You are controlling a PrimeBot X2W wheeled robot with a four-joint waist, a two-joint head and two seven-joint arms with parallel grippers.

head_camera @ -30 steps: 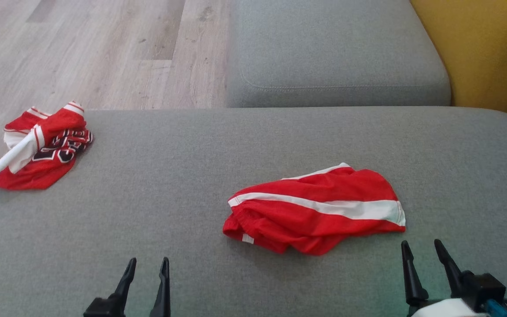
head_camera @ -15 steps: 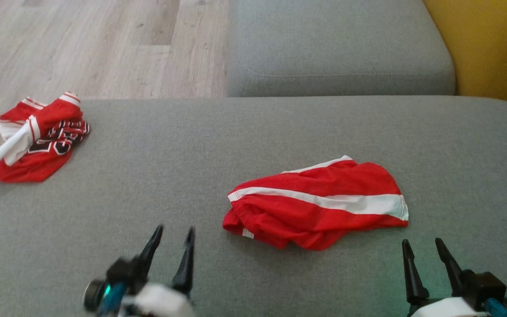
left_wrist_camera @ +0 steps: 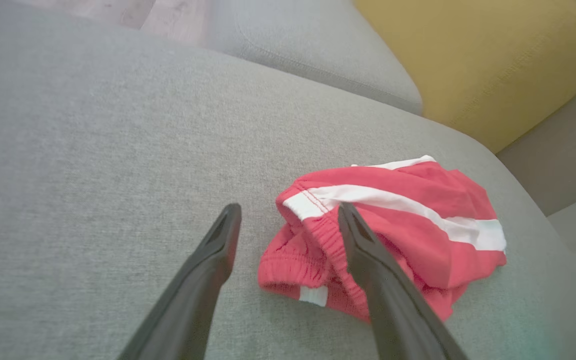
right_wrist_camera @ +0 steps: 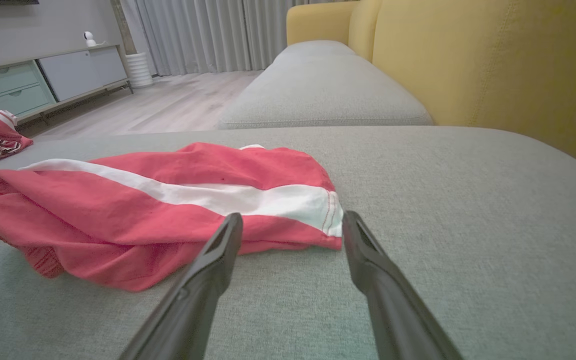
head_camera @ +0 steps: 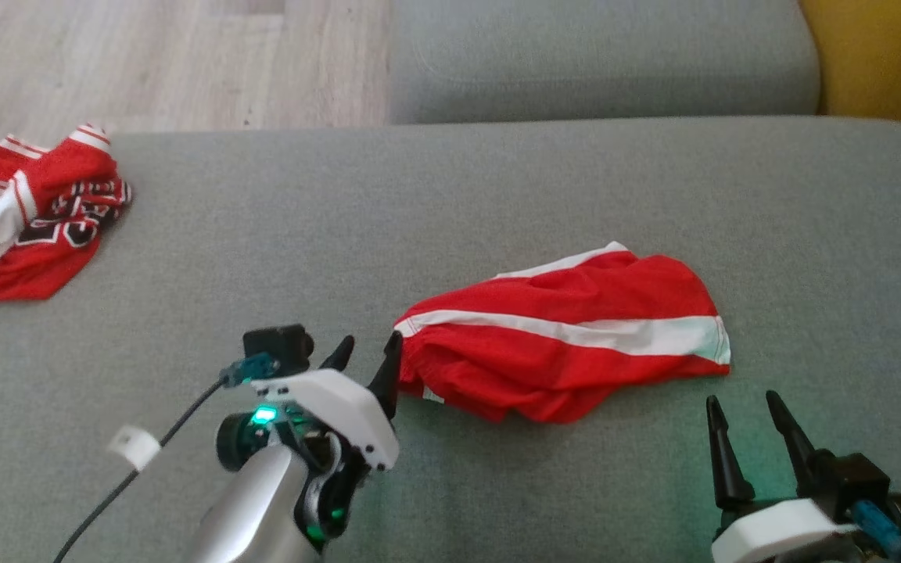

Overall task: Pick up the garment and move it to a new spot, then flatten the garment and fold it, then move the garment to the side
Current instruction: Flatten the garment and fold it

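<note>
Cushion (head_camera: 497,180), grey, is the surface I'm working over. Red garment (head_camera: 568,344) with a white stripe lies crumpled on it, right of centre. Second red jersey (head_camera: 28,227) is bunched at the cushion's left edge, well apart. My left gripper (head_camera: 371,341) is spread wide at the garment's waistband end, one finger at the fabric, touching or just beside, can't tell. My right gripper (head_camera: 741,399) is spread too, near the striped hem, clear of it, holding nothing.
</note>
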